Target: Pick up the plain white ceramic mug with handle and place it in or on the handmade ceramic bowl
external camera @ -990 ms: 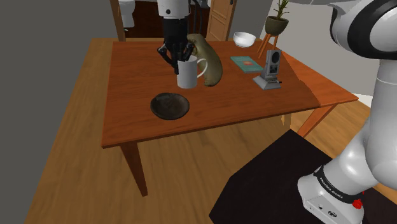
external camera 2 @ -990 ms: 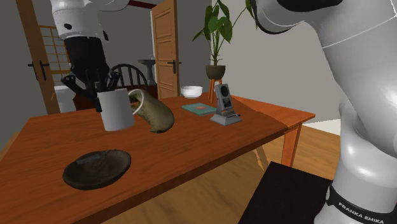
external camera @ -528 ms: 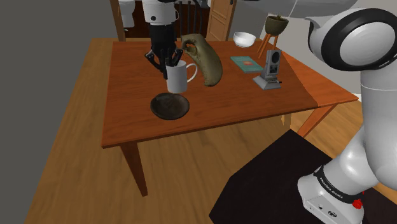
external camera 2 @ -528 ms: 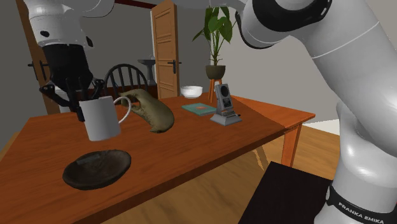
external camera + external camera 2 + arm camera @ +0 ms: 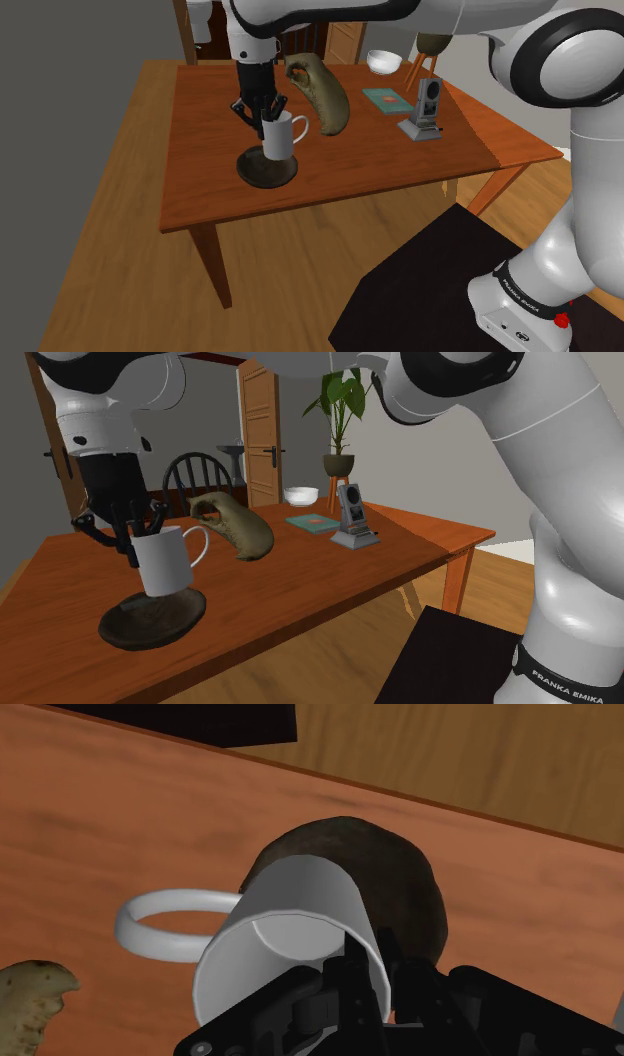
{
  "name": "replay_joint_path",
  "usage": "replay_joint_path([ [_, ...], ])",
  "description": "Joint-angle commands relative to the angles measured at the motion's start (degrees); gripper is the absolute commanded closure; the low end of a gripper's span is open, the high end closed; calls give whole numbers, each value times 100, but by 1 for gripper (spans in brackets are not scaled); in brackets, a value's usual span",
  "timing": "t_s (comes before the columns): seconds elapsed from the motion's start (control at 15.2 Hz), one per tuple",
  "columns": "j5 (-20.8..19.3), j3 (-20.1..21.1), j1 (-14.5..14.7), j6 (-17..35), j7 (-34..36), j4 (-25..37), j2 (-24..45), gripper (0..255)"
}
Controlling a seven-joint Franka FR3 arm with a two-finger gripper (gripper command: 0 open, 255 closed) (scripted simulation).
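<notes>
The white mug (image 5: pixel 278 136) hangs just above the dark shallow bowl (image 5: pixel 266 170), near the front of the wooden table. My gripper (image 5: pixel 265 113) is shut on the mug's rim, one finger inside and one outside. In the second exterior view the mug (image 5: pixel 164 562) hovers over the bowl (image 5: pixel 150 618), its handle pointing to that view's right; the gripper (image 5: pixel 139 537) clasps its far rim. In the wrist view the mug (image 5: pixel 285 939) is tilted over the bowl (image 5: pixel 400 884), and the gripper (image 5: pixel 365 972) grips its wall.
A brown curved lump (image 5: pixel 322 92) lies right behind the mug. Farther along the table (image 5: pixel 220 195) are a teal book (image 5: pixel 386 98), a grey phone stand (image 5: pixel 424 112) and a small white bowl (image 5: pixel 382 61). A potted plant (image 5: pixel 338 412) and chair (image 5: pixel 195 474) stand beyond.
The gripper has carried the mug toward the front of the table and lowered it, from beside the brown lump to directly over the dark bowl.
</notes>
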Motion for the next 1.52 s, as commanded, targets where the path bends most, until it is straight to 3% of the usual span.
replay_joint_path([
  [0.0, -2, -2, -10, 155, -2, -150, 1, 255],
  [0.26, -7, -9, -27, 440, -7, -419, 20, 255],
  [0.79, -7, -9, -27, 440, -7, -419, 20, 255],
  [0.86, -7, -9, -27, 440, -7, -418, 20, 0],
  [1.19, -7, -9, -27, 440, -7, -418, 20, 0],
  [1.45, -39, -19, 62, -440, -16, 708, 262, 0],
])
